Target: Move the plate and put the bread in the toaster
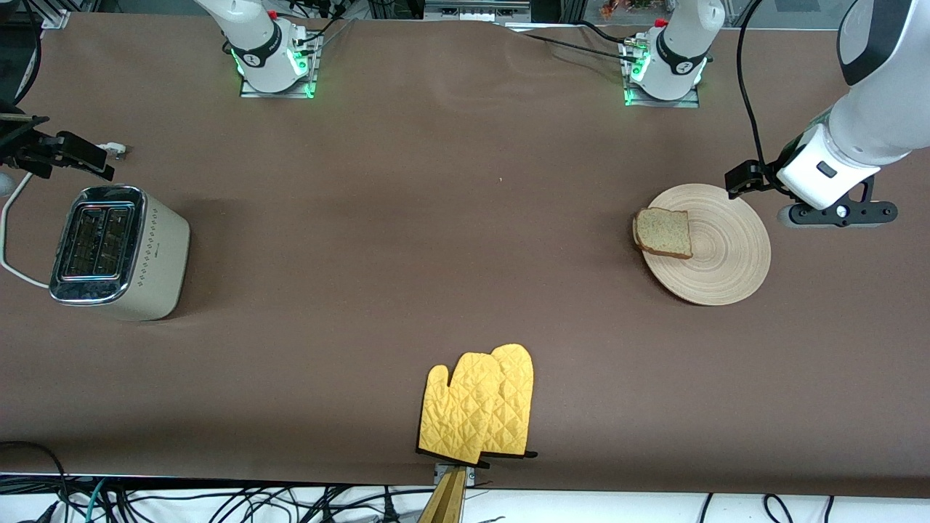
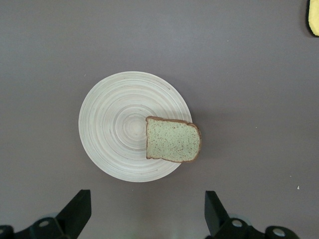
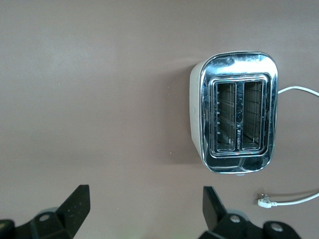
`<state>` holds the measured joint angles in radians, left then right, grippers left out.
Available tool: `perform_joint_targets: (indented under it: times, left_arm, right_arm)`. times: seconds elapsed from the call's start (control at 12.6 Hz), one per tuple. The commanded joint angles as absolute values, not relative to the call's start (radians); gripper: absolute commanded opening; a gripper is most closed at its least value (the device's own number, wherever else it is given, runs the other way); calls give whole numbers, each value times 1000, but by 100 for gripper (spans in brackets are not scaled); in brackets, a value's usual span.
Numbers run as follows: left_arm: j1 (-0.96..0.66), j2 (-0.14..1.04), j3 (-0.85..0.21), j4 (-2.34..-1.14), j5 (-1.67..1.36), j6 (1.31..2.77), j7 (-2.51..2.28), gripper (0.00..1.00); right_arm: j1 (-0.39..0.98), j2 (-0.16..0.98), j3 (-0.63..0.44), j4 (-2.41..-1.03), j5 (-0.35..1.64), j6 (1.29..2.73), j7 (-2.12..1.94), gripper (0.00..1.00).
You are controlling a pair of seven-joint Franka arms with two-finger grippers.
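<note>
Nearest the front camera, a pair of yellow quilted oven mitts (image 1: 479, 410) lies flat at the desk's (image 1: 436, 218) edge, one overlapping the other, about midway between my two arms' ends. Farther from the camera, toward my left arm's end, the pale wooden plate (image 1: 726, 261) rests on the brown desk, and the bread (image 1: 663, 232) lies on it at the rim that faces the middle of the desk, its crust poking a little past the edge. My left claw (image 2: 147, 211) hangs in the air above the desk just beside the plate, its two black fingers (image 2: 75, 209) spread wide apart with nothing between them; the left wrist view looks straight down on plate and slice. Toward my right arm's end stands the cream toaster (image 1: 116, 250), upright, chrome top up, both slots open and unfilled. Its white cord (image 1: 11, 247) trails off toward the desk's end, and the plug (image 3: 264, 202) lies loose on the desk nearby. My right claw (image 3: 144, 211) hovers over the desk beside the toaster, fingers likewise parted and holding nothing.
</note>
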<state>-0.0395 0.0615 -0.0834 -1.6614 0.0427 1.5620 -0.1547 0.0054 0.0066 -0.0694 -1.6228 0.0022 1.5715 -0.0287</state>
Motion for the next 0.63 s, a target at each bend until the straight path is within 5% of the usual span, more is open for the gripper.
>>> perform_joint_targets:
  times: [0.0, 0.56]
  left_arm:
    - [-34, 71, -84, -1632, 60, 1537, -154, 100]
    - [-25, 72, -75, -1545, 60, 1539, -92, 100]
  right_arm:
    - [6, 8, -66, -1609, -8, 1568, -22, 100]
    - [6, 8, -66, -1609, -6, 1565, -29, 100]
